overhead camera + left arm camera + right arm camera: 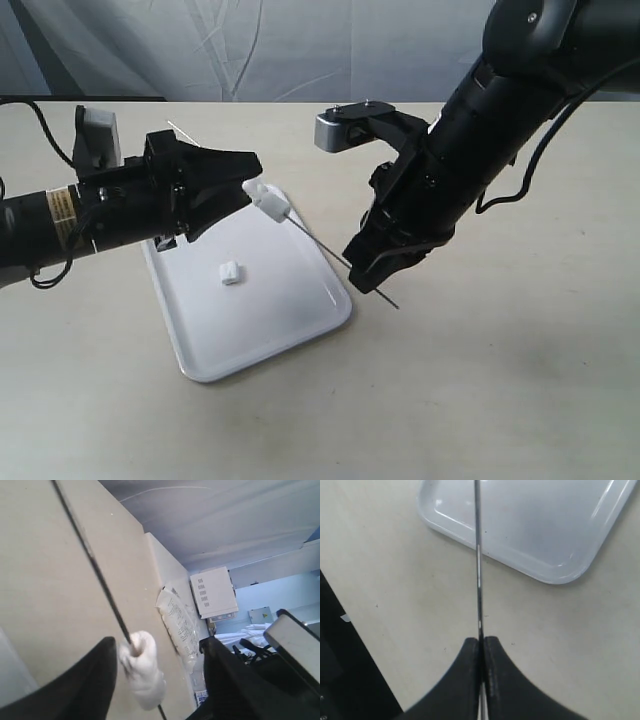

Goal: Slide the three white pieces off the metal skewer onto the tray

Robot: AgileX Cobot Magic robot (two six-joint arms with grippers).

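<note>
Right gripper point(481, 644) clamped shut on metal skewer point(478, 555); rod runs out from its fingertips, across tray point(545, 530) rim. Left gripper point(157, 645) jaws wide apart; white pieces point(142, 677) threaded on skewer sit between its fingers, close against one finger point(95, 680). Loose white piece point(229, 272) lies on tray, below left gripper.

Beige table point(500, 400), grey curtain point(250, 50) behind
</note>
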